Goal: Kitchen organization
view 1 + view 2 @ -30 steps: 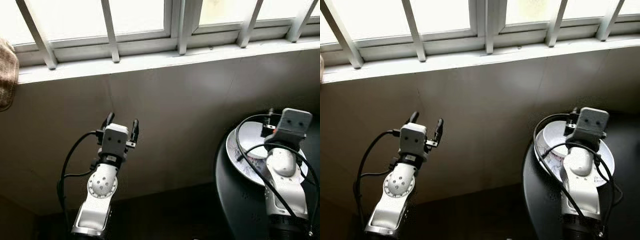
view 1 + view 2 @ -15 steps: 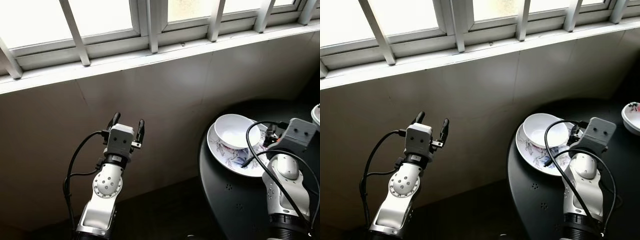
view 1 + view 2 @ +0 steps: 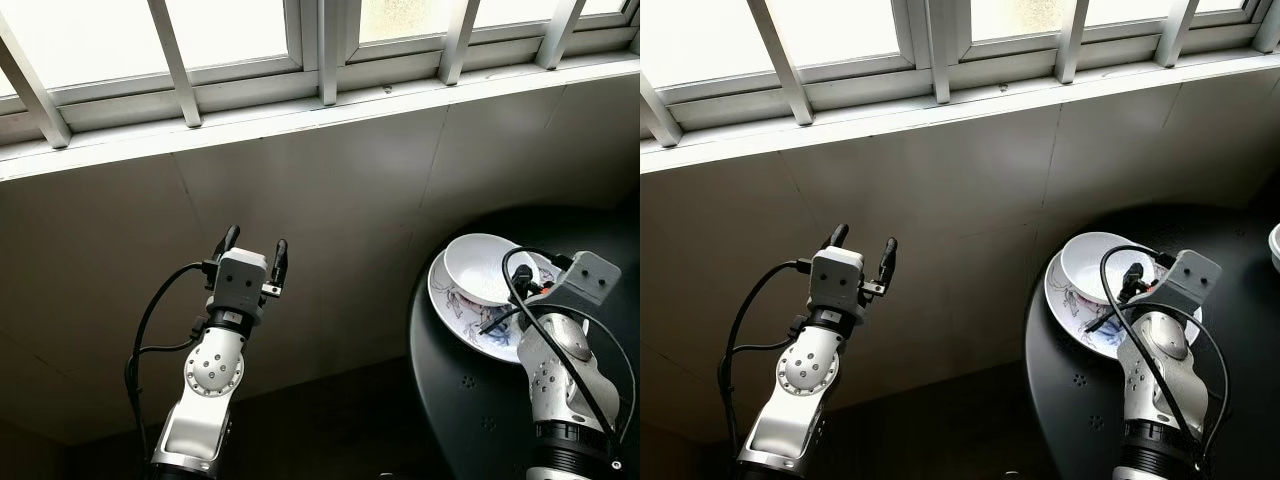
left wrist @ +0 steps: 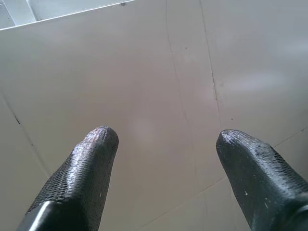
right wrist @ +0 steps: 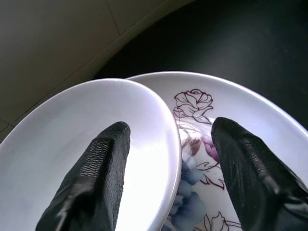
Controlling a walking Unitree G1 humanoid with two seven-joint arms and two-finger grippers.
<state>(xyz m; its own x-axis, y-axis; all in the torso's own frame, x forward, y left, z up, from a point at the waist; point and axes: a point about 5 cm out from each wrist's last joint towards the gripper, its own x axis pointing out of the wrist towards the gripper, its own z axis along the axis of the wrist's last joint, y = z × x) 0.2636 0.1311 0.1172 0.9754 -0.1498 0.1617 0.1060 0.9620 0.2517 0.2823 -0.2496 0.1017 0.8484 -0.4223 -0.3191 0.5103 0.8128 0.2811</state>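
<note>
Our view has swung back left. Our right hand point(image 5: 166, 159), fingers spread and empty, now straddles the white bowl point(image 5: 72, 139) rim on the floral plate point(image 5: 231, 120), dark surface point(image 3: 1080, 400); a grasp looks near. Left hand point(image 3: 252, 243) hovers open, empty.

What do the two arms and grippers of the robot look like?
Both arms are silver with rounded joints; the left joint has small holes. Black cables loop beside each. The left gripper and the right gripper each have two long black textured fingers on a grey boxy housing.
</note>
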